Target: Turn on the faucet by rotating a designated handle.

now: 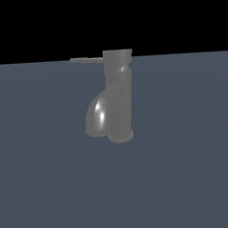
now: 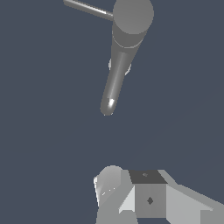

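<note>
The dull grey faucet stands upright on a flared round base, its fat glossy spout curving down toward the exterior view's left. The handle, a thin straight rod, juts from the top cap toward the exterior view's left. In the wrist view I look down on the faucet's cap, with the handle sticking out sideways and the spout pointing toward my gripper. My gripper is well clear of the faucet, touching nothing. Its fingers sit together with no gap showing. The exterior view does not show the gripper.
The faucet stands on a flat blue-grey floor that runs to a black background. Nothing else is in either view.
</note>
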Tool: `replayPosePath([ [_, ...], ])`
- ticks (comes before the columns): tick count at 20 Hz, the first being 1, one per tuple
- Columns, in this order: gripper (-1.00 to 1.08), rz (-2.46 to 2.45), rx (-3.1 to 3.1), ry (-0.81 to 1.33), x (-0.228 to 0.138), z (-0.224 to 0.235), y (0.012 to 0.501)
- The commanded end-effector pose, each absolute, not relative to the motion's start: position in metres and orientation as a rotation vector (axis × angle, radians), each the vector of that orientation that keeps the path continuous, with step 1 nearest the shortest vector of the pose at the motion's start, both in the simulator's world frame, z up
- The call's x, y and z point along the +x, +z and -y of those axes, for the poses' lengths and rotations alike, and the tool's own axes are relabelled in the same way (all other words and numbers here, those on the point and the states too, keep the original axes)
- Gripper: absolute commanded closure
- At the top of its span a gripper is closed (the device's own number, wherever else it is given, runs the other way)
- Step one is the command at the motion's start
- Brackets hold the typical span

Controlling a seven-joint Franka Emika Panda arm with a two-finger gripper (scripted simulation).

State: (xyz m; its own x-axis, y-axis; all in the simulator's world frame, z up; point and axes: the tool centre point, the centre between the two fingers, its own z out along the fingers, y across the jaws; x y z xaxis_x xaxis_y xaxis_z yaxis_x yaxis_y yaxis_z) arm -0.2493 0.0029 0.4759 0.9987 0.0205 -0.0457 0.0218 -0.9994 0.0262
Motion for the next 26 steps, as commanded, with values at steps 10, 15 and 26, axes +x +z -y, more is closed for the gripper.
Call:
replayPosePath([
  [10,1.08,-0.07,3.153,-0.036,-0.243,-0.004,0.482],
  [15,1.08,-0.059,3.153,-0.038,-0.242,-0.004,0.482],
  [26,1.08,0.124,3.17,-0.042,-0.22,-0.008,0.478],
])
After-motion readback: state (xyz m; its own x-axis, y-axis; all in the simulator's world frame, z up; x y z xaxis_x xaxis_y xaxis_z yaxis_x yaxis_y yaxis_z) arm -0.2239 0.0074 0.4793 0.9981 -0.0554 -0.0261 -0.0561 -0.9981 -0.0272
